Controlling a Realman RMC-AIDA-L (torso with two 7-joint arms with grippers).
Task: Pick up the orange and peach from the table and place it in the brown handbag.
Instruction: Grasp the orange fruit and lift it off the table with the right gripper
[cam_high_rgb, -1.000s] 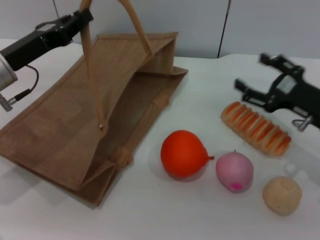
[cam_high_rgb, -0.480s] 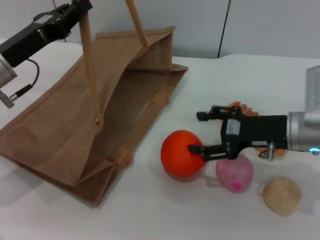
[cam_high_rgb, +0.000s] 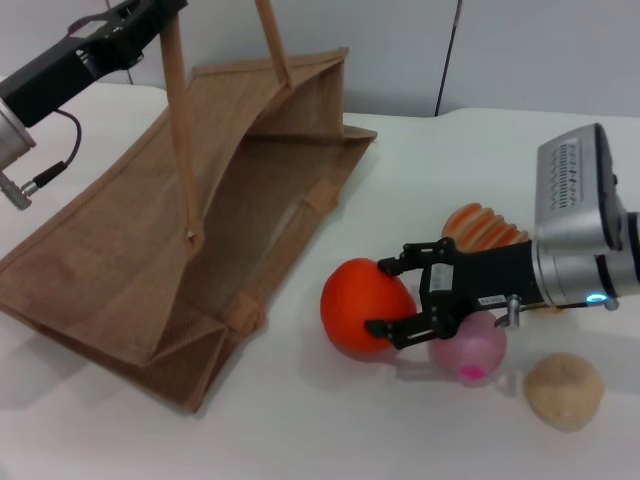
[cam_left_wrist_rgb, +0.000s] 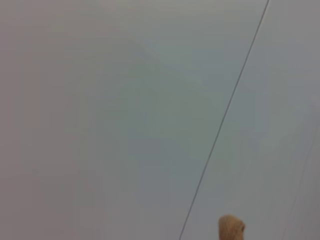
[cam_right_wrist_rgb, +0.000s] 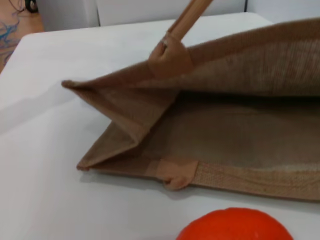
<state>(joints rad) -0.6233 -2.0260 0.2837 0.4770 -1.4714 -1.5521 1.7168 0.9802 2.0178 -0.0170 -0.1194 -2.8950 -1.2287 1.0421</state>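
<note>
White table (cam_high_rgb: 420, 170): one orange (cam_high_rgb: 360, 305), one peach (cam_high_rgb: 470, 345), seemingly one brown handbag (cam_high_rgb: 180, 240).

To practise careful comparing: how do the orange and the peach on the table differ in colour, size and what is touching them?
The orange is bright orange-red; the peach is pale pink with a magenta spot. The orange looks larger. The right end effector straddles the orange with fingers open, while the peach lies under its wrist, not gripped. Both are round and rest on the white table.
</note>
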